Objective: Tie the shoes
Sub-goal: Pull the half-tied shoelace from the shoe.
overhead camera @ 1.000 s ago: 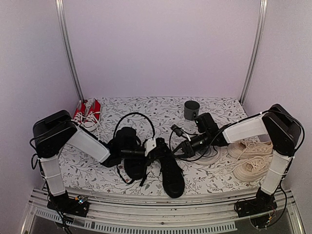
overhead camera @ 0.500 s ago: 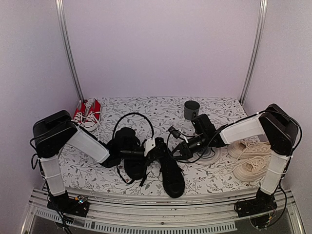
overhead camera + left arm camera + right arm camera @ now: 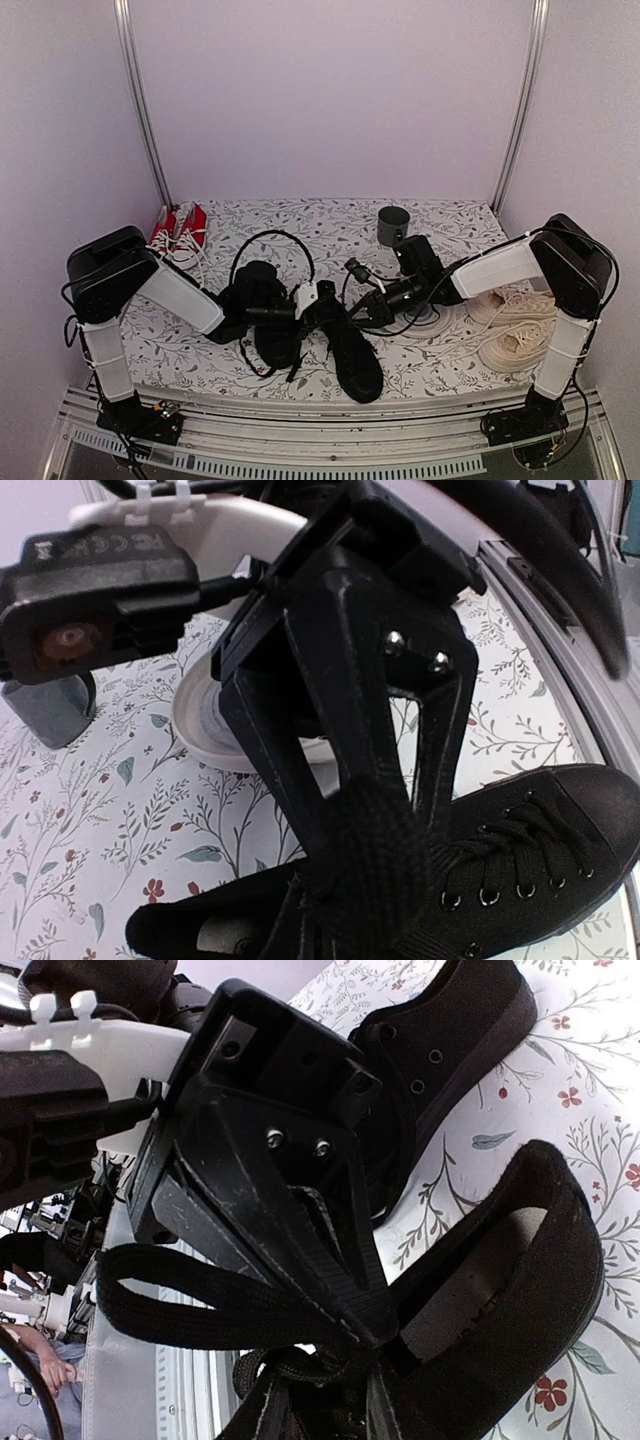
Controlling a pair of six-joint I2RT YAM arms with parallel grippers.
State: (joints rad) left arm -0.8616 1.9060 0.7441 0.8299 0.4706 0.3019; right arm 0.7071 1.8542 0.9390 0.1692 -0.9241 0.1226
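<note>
While both arms meet over the black shoes (image 3: 345, 350) lying near the table's (image 3: 300, 225) front edge, we see the left gripper (image 3: 365, 830) clenched on a flat black lace (image 3: 370, 875); the right gripper (image 3: 350, 1305) touches a lace loop (image 3: 200, 1305), jaws slightly parted, grip unclear.

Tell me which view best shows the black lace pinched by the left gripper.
The left wrist view: the left gripper is shut on the flat black lace above the black shoe. The right wrist view shows that lace as a loop; from the top view it's too small to make out.
</note>
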